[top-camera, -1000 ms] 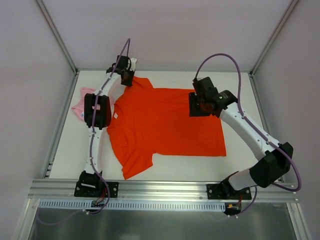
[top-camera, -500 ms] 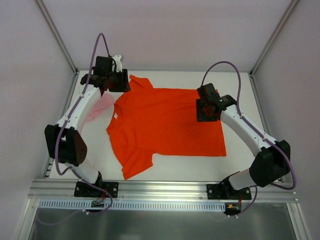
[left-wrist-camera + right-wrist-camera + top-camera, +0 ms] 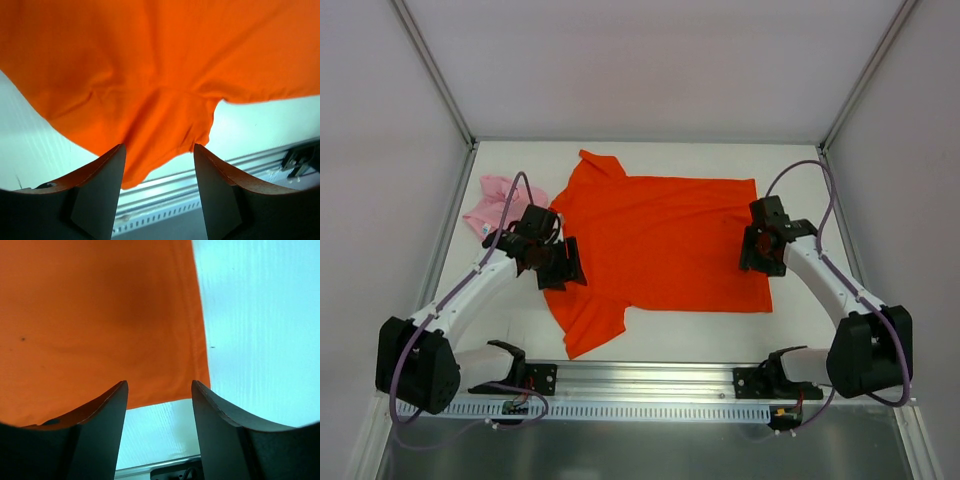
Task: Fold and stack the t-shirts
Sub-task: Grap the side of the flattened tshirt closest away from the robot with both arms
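Large bright orange-red cloth t-shirt point(image 3: 660, 235) lies spread flat on white table point(image 3: 720, 160), collar to the left, hem to the right. Small pale pink cloth tee point(image 3: 490, 205) sits bunched near the table's left edge. Left gripper point(image 3: 158, 147) is over the near sleeve, jaws apart. Right gripper point(image 3: 159, 382) is over the near hem corner, jaws apart.

White arms point(image 3: 470, 295), black joints point(image 3: 865, 350) — purple cables point(image 3: 810, 162), dark wedge-shaped jaws.
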Controlling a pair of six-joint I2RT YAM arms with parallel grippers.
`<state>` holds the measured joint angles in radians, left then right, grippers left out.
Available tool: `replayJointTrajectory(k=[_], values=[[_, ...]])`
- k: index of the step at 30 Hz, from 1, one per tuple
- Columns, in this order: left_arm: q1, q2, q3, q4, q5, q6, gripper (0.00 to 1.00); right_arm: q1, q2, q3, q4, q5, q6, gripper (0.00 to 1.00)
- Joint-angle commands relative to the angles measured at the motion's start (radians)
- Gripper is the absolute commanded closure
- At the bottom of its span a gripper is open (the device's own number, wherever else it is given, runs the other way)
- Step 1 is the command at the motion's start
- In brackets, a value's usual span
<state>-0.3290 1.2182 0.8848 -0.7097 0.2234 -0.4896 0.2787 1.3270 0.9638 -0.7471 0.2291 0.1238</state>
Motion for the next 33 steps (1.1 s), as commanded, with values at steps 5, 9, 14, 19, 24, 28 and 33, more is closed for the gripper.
replayJointTrajectory(k=[5,9,14,19,24,28,33], values=[[-0.071,-0.185,-0.16,-0.092,0.01,-0.228,0.4,-0.127,-0.103,-0.109,0.04,-0.028,0.01,0.41],[-0.077,-0.29,-0.234,-0.186,-0.002,-0.283,0.39,-0.17,-0.107,-0.138,0.061,-0.048,0.01,0.4],[-0.09,-0.465,-0.332,-0.224,-0.012,-0.342,0.39,-0.174,-0.107,-0.16,0.084,-0.06,0.022,0.4],[-0.107,-0.545,-0.386,-0.217,-0.055,-0.363,0.39,-0.173,-0.153,-0.187,0.107,-0.082,0.042,0.4],[-0.142,-0.484,-0.397,-0.217,-0.085,-0.408,0.38,-0.185,-0.161,-0.2,0.104,-0.085,0.059,0.39],[-0.212,-0.444,-0.403,-0.202,-0.122,-0.499,0.38,-0.203,-0.173,-0.215,0.117,-0.088,0.076,0.39],[-0.384,-0.314,-0.385,-0.126,-0.165,-0.586,0.39,-0.223,-0.189,-0.209,0.12,-0.096,0.07,0.39]])
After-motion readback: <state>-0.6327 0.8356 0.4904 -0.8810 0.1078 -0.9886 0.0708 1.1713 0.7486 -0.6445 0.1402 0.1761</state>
